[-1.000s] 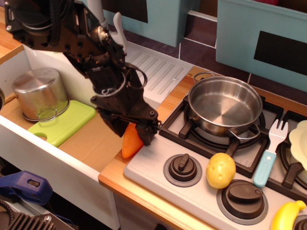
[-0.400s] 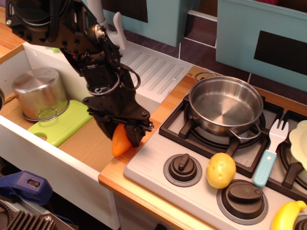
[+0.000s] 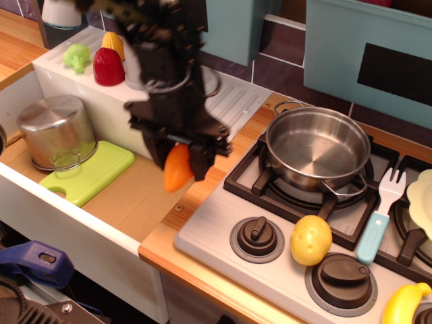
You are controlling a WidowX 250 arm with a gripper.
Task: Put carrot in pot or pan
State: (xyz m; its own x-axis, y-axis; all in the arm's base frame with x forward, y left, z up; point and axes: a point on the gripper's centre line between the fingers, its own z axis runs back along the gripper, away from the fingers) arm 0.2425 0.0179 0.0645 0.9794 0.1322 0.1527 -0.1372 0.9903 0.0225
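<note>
While the black hand (image 3: 179, 154) grips the smooth tapered orange carrot (image 3: 178, 169), the shiny round steel pan (image 3: 317, 150) sits empty.

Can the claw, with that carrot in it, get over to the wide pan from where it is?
Probably yes. The claw holds the carrot raised above the counter, and nothing stands between it and the open, empty pan.

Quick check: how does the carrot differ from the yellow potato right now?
The carrot is orange and tapered; the potato is yellow and rounded. The carrot hangs off the surface, gripped in the hand, over the sink edge; the potato rests free on the stove panel between two knobs. The carrot lies left of the pan, the potato in front of it. Both look like smooth plastic toys.
</note>
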